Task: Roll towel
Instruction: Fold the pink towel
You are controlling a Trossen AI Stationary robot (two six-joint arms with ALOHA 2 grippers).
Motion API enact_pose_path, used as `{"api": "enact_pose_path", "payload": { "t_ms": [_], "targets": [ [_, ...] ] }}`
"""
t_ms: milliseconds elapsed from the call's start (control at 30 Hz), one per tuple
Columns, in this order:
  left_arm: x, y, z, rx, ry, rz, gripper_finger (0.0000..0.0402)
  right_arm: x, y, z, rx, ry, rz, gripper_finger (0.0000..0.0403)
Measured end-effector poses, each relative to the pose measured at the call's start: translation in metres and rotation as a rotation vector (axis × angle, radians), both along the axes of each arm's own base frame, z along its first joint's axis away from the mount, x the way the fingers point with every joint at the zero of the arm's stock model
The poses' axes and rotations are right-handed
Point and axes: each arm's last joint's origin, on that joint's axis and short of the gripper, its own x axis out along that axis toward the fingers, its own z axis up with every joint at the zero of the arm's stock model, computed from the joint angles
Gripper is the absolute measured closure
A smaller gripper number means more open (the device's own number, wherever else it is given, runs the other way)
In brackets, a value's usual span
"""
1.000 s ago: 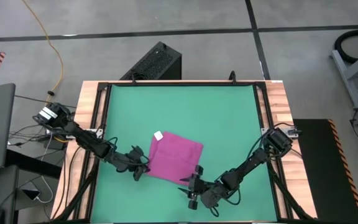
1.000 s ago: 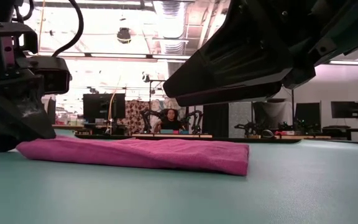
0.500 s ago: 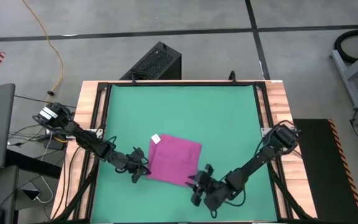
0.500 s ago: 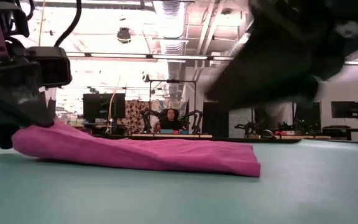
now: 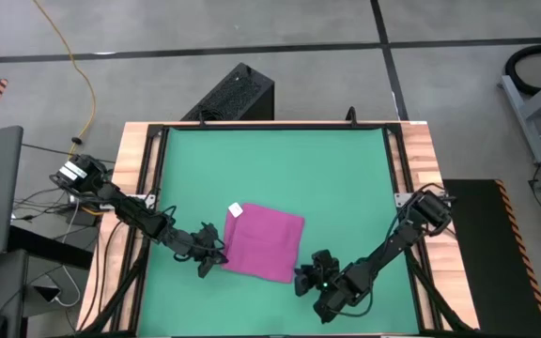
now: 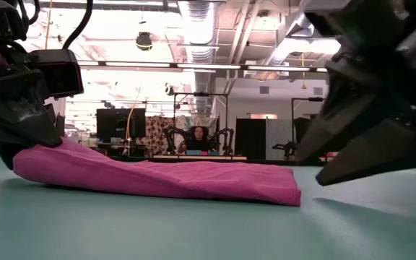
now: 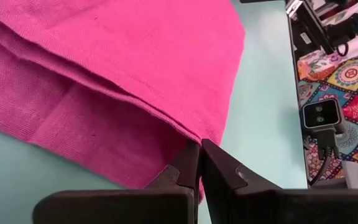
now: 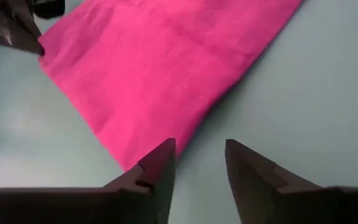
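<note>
Right tool (image 5: 304, 279) backed off towel (image 5: 266, 242), open | left tool (image 5: 216, 259) pinching towel edge

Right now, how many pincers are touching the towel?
1. The left pincer is shut on the left edge of the towel, lifting it a bit. The right pincer is open on the mat just off the towel's near corner, not touching.

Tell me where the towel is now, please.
In the high view, the towel lies on the green table near its middle, between the left claw and right claw.
</note>
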Motion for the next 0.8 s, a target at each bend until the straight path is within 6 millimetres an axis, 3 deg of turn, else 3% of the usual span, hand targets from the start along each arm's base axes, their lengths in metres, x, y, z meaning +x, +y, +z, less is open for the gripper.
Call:
{"api": "enact_pose_path", "payload": {
  "t_ms": [233, 800],
  "targets": [
    [0.000, 0.000, 0.000, 0.018, -0.005, -0.010, 0.0401, 0.014, -0.008, 0.003, 0.013, -0.018, 0.018, 0.0189],
    [0.001, 0.000, 0.001, 0.054, -0.031, -0.012, 0.0401, 0.023, -0.013, 0.001, 0.089, 0.000, 0.048, 0.0193]
  ]
}}
